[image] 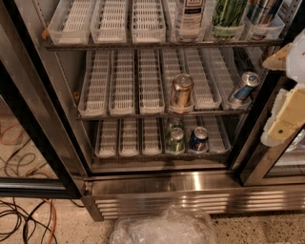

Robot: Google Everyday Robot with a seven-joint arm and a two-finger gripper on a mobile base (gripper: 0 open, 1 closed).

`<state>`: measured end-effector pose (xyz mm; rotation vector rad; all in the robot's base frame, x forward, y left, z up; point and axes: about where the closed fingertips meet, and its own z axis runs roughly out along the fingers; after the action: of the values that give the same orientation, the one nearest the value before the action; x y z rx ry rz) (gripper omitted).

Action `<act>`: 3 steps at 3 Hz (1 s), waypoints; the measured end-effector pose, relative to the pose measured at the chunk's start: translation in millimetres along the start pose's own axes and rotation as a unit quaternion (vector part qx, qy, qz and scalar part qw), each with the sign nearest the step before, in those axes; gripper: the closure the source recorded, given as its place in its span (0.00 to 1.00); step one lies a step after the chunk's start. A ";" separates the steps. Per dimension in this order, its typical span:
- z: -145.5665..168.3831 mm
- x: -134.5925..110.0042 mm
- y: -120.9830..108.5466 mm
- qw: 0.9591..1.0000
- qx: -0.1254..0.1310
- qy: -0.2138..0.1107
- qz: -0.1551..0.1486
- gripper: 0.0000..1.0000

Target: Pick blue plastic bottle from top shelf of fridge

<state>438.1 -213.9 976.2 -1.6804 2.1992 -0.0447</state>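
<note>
- Currently, the blue plastic bottle (189,16) is standing upright on the top shelf (119,45) of the fridge (200,183), beside a green bottle (228,14).
- The gripper (279,90) is hovering lower right, spread wide, empty.
- Likely heavy, smooth and slightly squashy; gripping the labelled body is looking safest.

In fridge (190,188), top shelf (157,45) at 12; blue plastic bottle (189,16) on it, green bottle (228,14) just at its 9. Can (181,90) on mid rack, btl's 6. At view's 3: gripper (285,95), apart from btl.
</note>
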 end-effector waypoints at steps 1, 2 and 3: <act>0.1 -4.1 5.4 0.998 0.012 -0.062 0.019 0.00; -4.1 -28.3 6.6 0.991 0.030 -0.126 0.024 0.00; -10.3 -66.4 7.4 0.985 0.042 -0.170 0.009 0.00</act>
<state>442.6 -151.6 1001.9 -1.4963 1.9306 0.1414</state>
